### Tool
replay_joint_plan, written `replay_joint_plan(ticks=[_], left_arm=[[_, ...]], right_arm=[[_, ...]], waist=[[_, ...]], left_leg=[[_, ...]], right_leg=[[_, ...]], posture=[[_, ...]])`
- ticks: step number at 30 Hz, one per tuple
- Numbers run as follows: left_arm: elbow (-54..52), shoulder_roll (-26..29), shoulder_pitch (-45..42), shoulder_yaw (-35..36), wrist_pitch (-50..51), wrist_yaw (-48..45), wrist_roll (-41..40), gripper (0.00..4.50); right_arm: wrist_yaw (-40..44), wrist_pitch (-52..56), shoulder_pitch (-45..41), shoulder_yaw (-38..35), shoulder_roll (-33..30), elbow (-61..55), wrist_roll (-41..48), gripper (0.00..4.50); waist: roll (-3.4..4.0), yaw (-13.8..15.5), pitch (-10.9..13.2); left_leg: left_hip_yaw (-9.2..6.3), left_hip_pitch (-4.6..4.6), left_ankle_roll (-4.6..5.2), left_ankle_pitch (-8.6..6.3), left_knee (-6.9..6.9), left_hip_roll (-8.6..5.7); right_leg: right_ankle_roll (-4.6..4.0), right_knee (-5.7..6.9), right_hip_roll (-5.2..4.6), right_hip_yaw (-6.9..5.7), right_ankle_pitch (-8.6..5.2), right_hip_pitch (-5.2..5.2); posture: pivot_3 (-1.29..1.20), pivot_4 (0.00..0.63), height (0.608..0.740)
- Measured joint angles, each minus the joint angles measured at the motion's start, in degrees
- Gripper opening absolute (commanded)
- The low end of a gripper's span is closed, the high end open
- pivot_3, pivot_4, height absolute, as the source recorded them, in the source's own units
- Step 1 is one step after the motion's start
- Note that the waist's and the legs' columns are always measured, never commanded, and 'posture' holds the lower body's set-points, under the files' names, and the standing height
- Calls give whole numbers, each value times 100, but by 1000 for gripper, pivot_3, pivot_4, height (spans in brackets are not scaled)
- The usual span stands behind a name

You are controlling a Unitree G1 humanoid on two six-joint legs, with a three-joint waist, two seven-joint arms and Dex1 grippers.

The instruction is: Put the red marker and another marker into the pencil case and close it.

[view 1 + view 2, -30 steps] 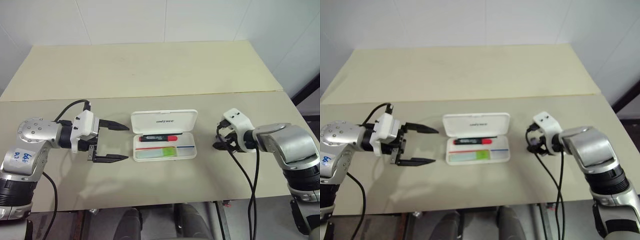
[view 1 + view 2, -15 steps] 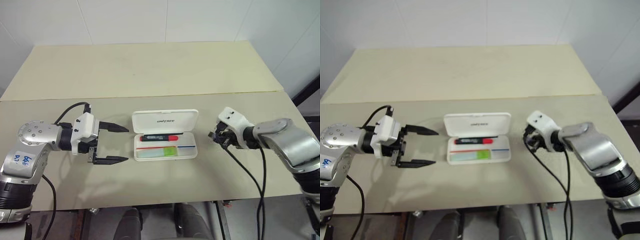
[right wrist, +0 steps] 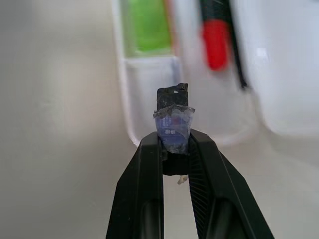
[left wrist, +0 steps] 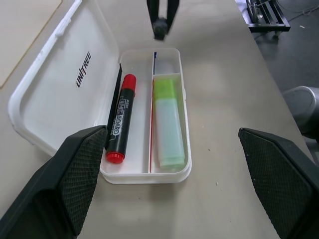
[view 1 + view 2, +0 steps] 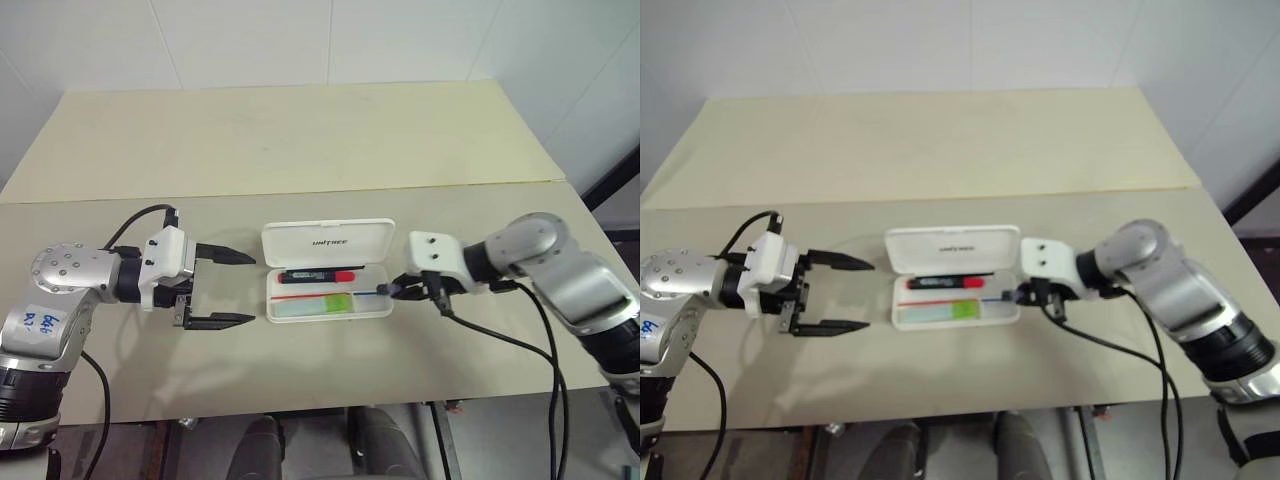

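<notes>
Both markers lie in the open pencil case; your right end effector pinches a small dark piece.

Your left end effector (image 5: 222, 287) hangs wide, holding nothing, with the pencil case (image 5: 328, 243) just ahead of its fingertips on the bench (image 5: 300, 140). The red marker (image 4: 121, 119) lies in the tray channel by the raised lid, the other marker (image 4: 168, 123) in the channel beside it. Your right end effector (image 3: 174, 144) is narrowed on a small dark piece (image 3: 172, 117), right at the case's far end from the left one.
</notes>
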Motion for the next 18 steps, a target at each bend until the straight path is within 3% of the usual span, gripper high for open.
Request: replay_joint_plan(ticks=[14, 18], left_arm=[[-199, 32, 169, 118, 98, 109, -6, 4500], [-204, 32, 177, 119, 124, 133, -7, 4500]], right_arm=[[356, 22, -461, 393, 334, 253, -620, 357], [413, 10, -469, 394, 424, 347, -723, 1716]], waist=[[0, 30, 0], [0, 13, 0]], left_leg=[[0, 0, -2, -1, 3, -1], [0, 1, -2, -1, 4, -1]], right_leg=[[-1, 3, -1, -1, 0, 0], [-1, 5, 0, -1, 0, 0]], posture=[[0, 150, 740], [0, 150, 740]])
